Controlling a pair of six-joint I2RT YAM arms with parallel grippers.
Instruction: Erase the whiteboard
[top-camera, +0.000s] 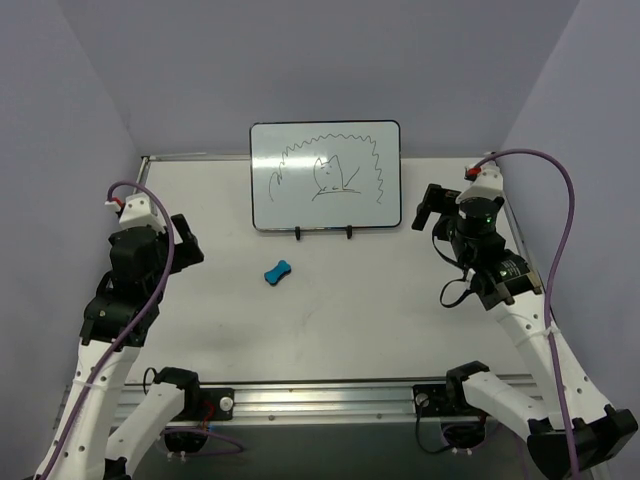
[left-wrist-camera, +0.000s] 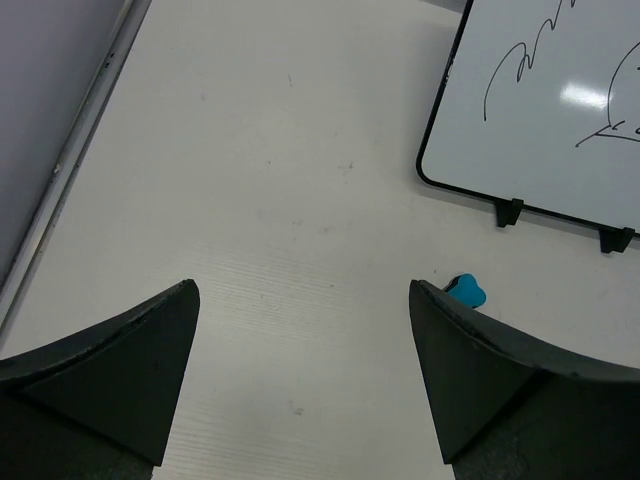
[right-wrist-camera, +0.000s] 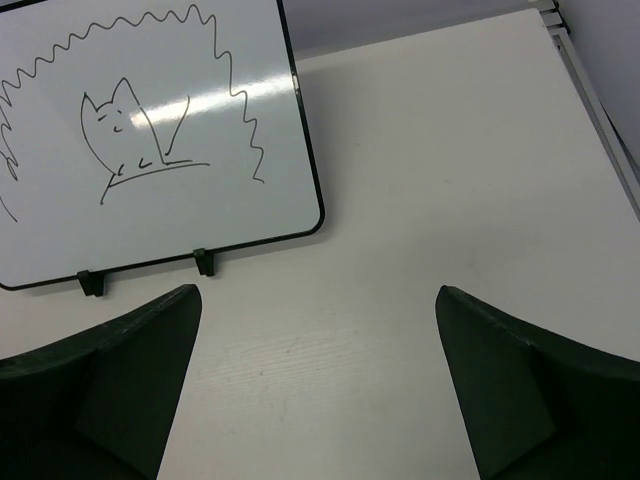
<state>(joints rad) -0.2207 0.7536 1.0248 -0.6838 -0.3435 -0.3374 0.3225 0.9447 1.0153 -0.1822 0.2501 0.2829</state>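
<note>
The whiteboard (top-camera: 325, 177) stands on two small black feet at the back middle of the table, bearing black marker scribbles: a zigzag arc and a small animal shape. It also shows in the left wrist view (left-wrist-camera: 545, 110) and the right wrist view (right-wrist-camera: 150, 140). A small blue bone-shaped eraser (top-camera: 278, 270) lies on the table in front of the board; its tip peeks past a finger in the left wrist view (left-wrist-camera: 466, 291). My left gripper (top-camera: 187, 243) is open and empty at the left, apart from the eraser. My right gripper (top-camera: 428, 207) is open and empty, right of the board.
The white table (top-camera: 380, 300) has a raised metal rim along its left, right and back edges. Lilac walls close in on three sides. A metal rail (top-camera: 320, 400) with both arm bases runs along the near edge.
</note>
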